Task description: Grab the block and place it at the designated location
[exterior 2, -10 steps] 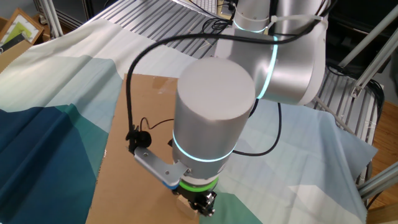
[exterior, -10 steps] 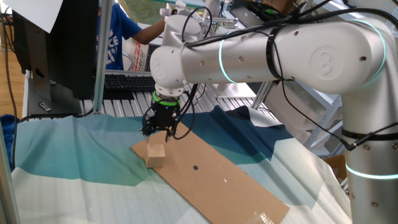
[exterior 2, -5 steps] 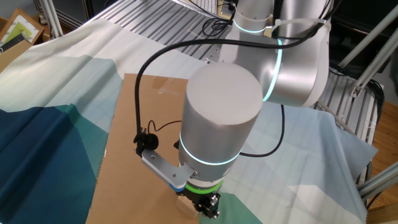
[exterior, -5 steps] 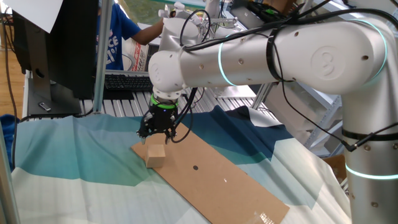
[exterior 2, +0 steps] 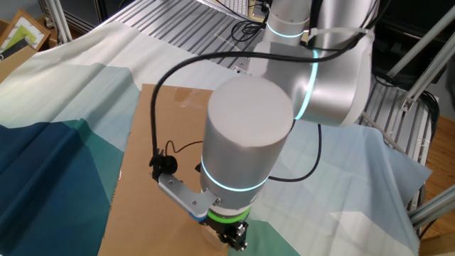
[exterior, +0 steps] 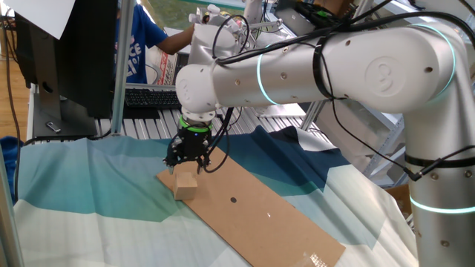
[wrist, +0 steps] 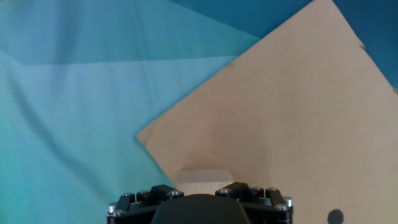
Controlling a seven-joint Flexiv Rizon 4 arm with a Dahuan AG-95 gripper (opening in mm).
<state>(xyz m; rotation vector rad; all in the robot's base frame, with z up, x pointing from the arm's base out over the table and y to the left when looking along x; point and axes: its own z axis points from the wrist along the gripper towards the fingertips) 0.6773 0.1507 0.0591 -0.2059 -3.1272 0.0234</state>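
The block [exterior: 185, 184] is a small tan wooden cube standing near the left corner of the brown cardboard sheet [exterior: 274, 216]. My gripper [exterior: 185, 165] hangs just above the block with its jaws spread and nothing in them. The designated location [exterior: 233, 199] is a tiny dark dot on the sheet, to the right of the block. In the hand view only the block's top [wrist: 203, 179] shows, between the gripper's two finger bases, and the dot [wrist: 334, 216] is at the lower right. In the other fixed view the arm hides the block, and the gripper [exterior 2: 234, 240] is at the bottom edge.
A blue and teal cloth [exterior: 89, 185] covers the table under the sheet. A keyboard [exterior: 152, 96], a monitor [exterior: 74, 52] and a person in a blue shirt [exterior: 141, 41] are behind the table. A metal rack [exterior 2: 185, 21] is at the far side.
My gripper has moved a little to the left and now hangs more directly over the block. The block and the sheet have not moved.
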